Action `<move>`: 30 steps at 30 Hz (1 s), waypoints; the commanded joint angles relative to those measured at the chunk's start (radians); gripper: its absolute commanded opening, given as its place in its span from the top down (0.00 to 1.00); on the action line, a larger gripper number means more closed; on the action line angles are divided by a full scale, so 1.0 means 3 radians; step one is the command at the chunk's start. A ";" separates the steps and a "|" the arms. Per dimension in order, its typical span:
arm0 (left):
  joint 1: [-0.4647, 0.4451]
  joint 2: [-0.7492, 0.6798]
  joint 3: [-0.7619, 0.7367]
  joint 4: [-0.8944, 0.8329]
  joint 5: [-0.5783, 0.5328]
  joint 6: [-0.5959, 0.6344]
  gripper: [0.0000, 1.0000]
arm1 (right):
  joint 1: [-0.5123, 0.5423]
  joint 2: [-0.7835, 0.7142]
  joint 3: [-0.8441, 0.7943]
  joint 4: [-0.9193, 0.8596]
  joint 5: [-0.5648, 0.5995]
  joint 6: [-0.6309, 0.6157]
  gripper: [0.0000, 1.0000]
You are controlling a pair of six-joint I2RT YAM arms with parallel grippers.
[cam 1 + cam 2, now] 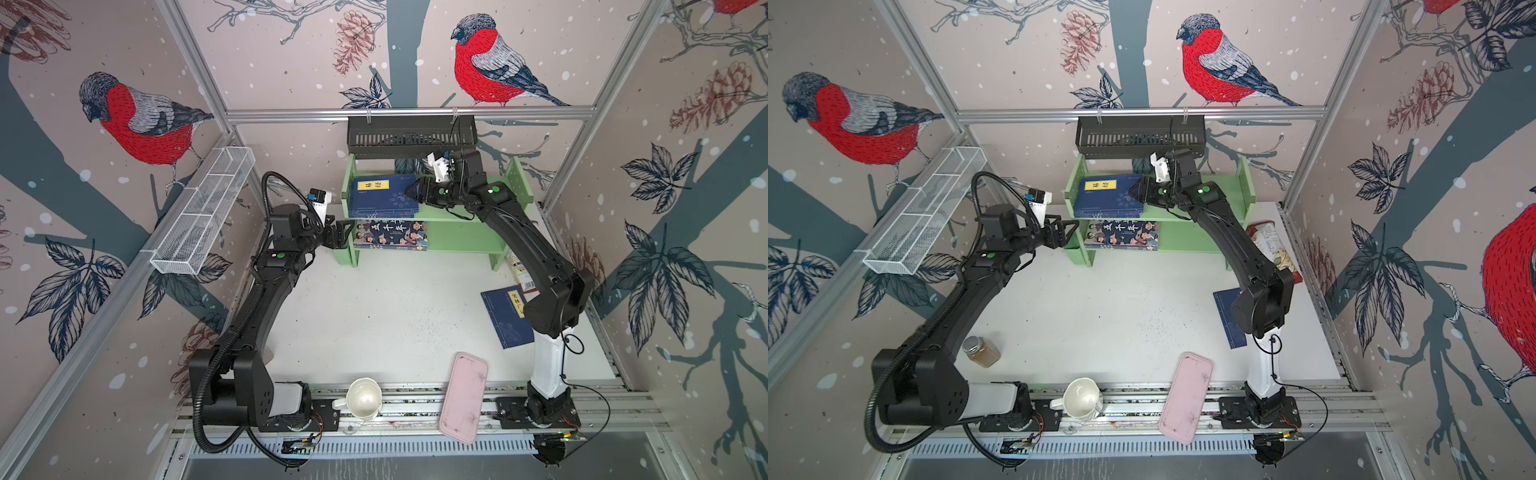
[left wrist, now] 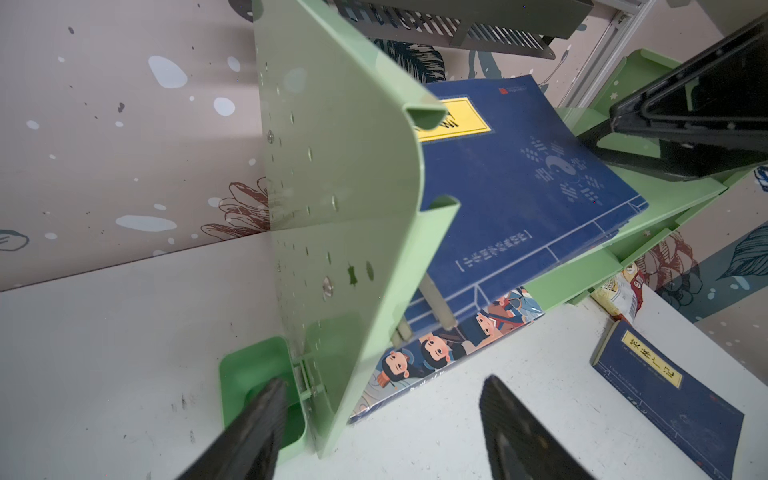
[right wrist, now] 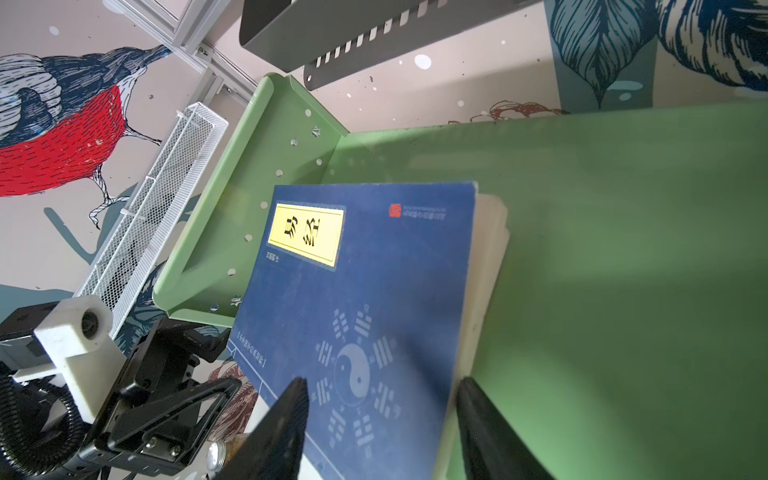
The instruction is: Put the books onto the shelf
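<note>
The light green shelf (image 1: 457, 212) (image 1: 1187, 242) stands at the back of the table. A stack of navy books (image 1: 378, 197) (image 1: 1104, 195) (image 3: 361, 270) with a yellow label lies flat on its upper tier. The cartoon book (image 1: 390, 235) (image 2: 436, 353) lies on the lower tier. Another navy book (image 1: 505, 320) (image 2: 665, 399) lies on the table, partly under the right arm. My right gripper (image 1: 411, 192) (image 3: 382, 380) hangs open over the stack's right edge. My left gripper (image 1: 345, 235) (image 2: 384, 380) is open at the shelf's left side panel (image 2: 345, 187), both fingers well above its green foot.
A black slotted basket (image 1: 411, 137) hangs above the shelf, and a white mesh basket (image 1: 203, 212) hangs on the left wall. A pink tray (image 1: 463, 399) and a white mug (image 1: 363, 399) sit at the front edge. A jar (image 1: 982, 351) stands front left, a snack bag (image 1: 1268, 245) right of the shelf.
</note>
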 commanded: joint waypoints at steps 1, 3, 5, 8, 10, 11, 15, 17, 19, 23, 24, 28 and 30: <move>-0.0005 0.0032 0.0048 0.0230 0.0013 -0.0031 0.26 | 0.0016 0.0012 0.0050 0.0041 -0.0045 -0.0008 0.42; -0.0003 0.0050 0.0074 0.0235 0.0008 -0.0054 0.26 | 0.0026 0.0014 0.0055 0.0041 -0.0045 -0.0005 0.42; -0.0004 0.0064 0.0085 0.0254 0.0011 -0.0081 0.26 | 0.0026 0.0017 0.0055 0.0041 -0.0051 -0.0005 0.42; -0.0009 0.0069 0.0084 0.0294 0.0024 -0.0099 0.26 | 0.0041 0.0013 0.0051 0.0036 -0.0041 -0.0005 0.42; -0.0009 0.0084 0.0090 0.0299 0.0003 -0.0110 0.26 | 0.0052 0.0016 0.0050 0.0036 -0.0045 0.0000 0.42; -0.0008 0.0092 0.0094 0.0301 -0.0011 -0.0115 0.26 | 0.0052 0.0018 0.0050 0.0041 -0.0040 0.0001 0.42; -0.0011 0.0100 0.0062 0.0347 -0.0027 -0.0149 0.27 | 0.0068 0.0014 0.0059 0.0055 -0.0044 0.0011 0.42; -0.0010 0.0096 0.0032 0.0390 -0.0041 -0.0178 0.27 | 0.0068 0.0017 0.0064 0.0057 -0.0040 0.0011 0.42; -0.0012 0.0100 0.0019 0.0415 -0.0056 -0.0194 0.27 | 0.0062 0.0017 0.0065 0.0052 -0.0040 0.0012 0.42; -0.0009 0.0100 0.0025 0.0450 -0.0079 -0.0226 0.27 | 0.0062 0.0022 0.0075 0.0052 -0.0043 0.0012 0.42; -0.0008 0.0105 0.0029 0.0454 -0.0079 -0.0235 0.27 | 0.0062 0.0022 0.0075 0.0052 -0.0045 0.0011 0.42; -0.0008 0.0120 0.0032 0.0461 -0.0103 -0.0243 0.27 | 0.0053 0.0022 0.0075 0.0052 -0.0039 0.0010 0.42; -0.0008 0.0120 0.0034 0.0475 -0.0114 -0.0258 0.27 | 0.0052 0.0027 0.0075 0.0052 -0.0039 0.0006 0.42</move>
